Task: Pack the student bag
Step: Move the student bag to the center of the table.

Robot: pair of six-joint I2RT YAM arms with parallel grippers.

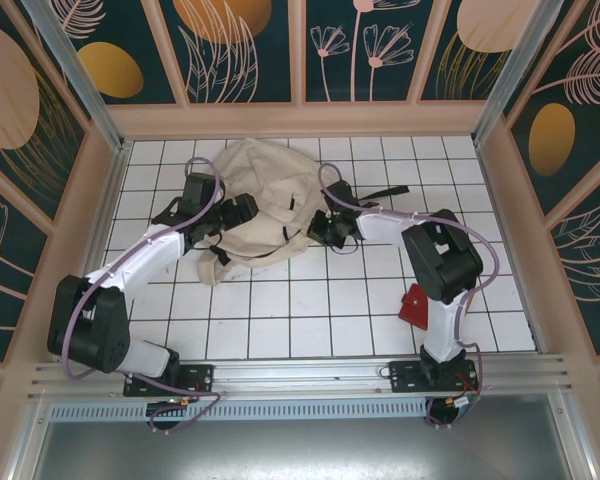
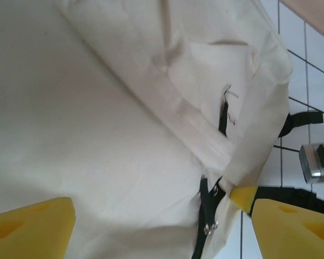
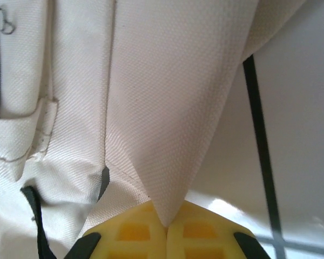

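Note:
The student bag (image 1: 260, 195), a large cream canvas backpack with black straps, lies crumpled on the white tiled table (image 1: 310, 310) at the back centre. My left gripper (image 1: 235, 212) hovers over the bag's left part with its yellow fingers (image 2: 32, 229) spread wide and cream cloth (image 2: 97, 135) under them; a black zipper with metal pulls (image 2: 210, 226) lies between the jaws. My right gripper (image 1: 323, 228) is at the bag's right edge, its yellow pads (image 3: 146, 234) pressed together on a pointed fold of the bag's fabric (image 3: 167, 162).
A red object (image 1: 415, 305) lies on the tiles beside the right arm's base. Wooden walls with painted panels (image 1: 300, 50) enclose the table on three sides. A black strap (image 1: 385, 192) trails from the bag toward the right.

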